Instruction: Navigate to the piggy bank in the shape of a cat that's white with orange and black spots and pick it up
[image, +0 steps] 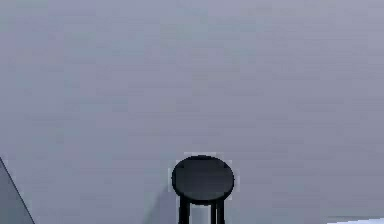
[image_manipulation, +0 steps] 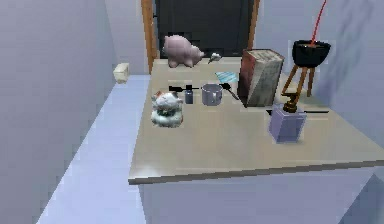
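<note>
- Tabletop edge lies nearest, bare along the front.
- Gripper: I cannot tell how its fingers stand.
- Cat bank sits close to the table's left edge, so a sideways nudge could tip it off.
- Metal cup stands near it and risks a knock.
- Pink pig farther back could be mistaken for the target.
- Stool stands ahead and could block the base.

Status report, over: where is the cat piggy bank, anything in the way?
Cat piggy bank on the table, arm side view's left part. Grey cup close at its right, pink pig behind. Black stool ahead in forward view.
</note>
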